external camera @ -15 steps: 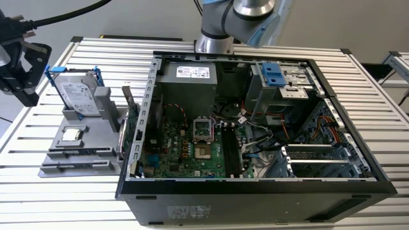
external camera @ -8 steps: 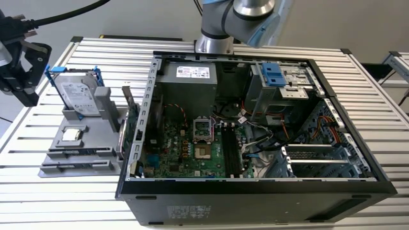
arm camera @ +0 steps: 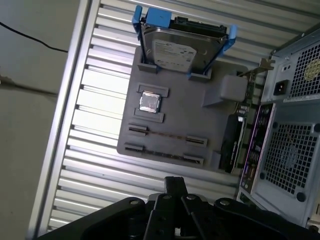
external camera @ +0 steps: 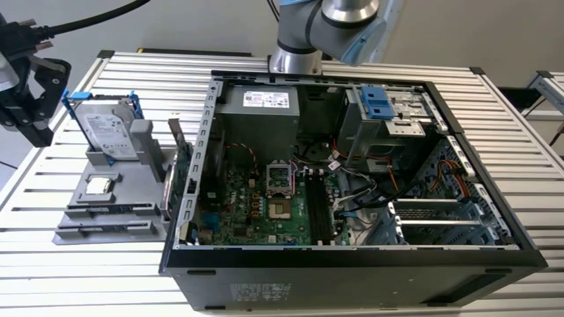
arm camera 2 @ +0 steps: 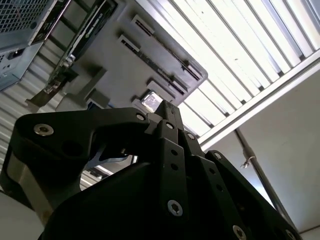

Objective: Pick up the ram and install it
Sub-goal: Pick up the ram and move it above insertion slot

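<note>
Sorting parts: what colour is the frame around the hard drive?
The frame is blue; first wrist view.

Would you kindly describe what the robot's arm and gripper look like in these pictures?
The arm has rounded silver-grey metal joints with a light blue cap. The gripper is matte black, built of angular linked plates fastened with hex-socket screws. In the exterior view a thick black cable runs to it.

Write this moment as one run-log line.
gripper: shut, holding nothing, near gray holder | ram: in holder slot, not picked | computer case: open
</note>
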`<state>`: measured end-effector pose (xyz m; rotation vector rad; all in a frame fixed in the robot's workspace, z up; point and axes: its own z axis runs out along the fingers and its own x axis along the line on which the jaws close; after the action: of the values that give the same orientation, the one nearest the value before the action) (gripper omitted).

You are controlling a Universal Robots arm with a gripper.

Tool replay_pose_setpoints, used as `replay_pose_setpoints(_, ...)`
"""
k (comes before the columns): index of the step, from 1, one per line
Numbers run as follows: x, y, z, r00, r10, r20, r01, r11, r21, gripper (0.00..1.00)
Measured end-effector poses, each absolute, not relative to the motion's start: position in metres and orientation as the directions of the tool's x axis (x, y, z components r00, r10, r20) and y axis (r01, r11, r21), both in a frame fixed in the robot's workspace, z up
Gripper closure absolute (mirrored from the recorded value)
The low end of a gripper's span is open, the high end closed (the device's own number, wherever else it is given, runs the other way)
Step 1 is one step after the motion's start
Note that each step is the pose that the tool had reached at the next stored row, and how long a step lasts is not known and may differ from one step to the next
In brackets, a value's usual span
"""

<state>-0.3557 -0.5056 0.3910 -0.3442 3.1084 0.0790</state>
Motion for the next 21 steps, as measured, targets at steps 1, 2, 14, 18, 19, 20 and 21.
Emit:
replay_pose_setpoints(1, -0.3557, -0.5056, 0.3910, -0.975, -0.220, -0.019, -0.221, 0.974, 0.049, 1.00)
replay_pose_setpoints(2, -0.3557, -0.5056, 0.3910, -0.975, -0.222, -0.019, -0.223, 0.974, 0.049, 1.00)
replay_pose_setpoints(14, -0.3557, -0.5056, 0.3911, -0.969, -0.248, -0.019, -0.249, 0.967, 0.049, 1.00)
replay_pose_setpoints(18, -0.3557, -0.5056, 0.3910, -0.966, -0.256, -0.019, -0.257, 0.965, 0.049, 1.00)
replay_pose_setpoints(19, -0.3557, -0.5056, 0.3910, -0.966, -0.258, -0.019, -0.259, 0.965, 0.049, 1.00)
replay_pose_setpoints(20, -0.3557, -0.5056, 0.3910, -0.965, -0.260, -0.019, -0.261, 0.964, 0.049, 1.00)
replay_pose_setpoints(21, -0.3557, -0.5056, 0.3910, -0.965, -0.263, -0.019, -0.263, 0.963, 0.049, 1.00)
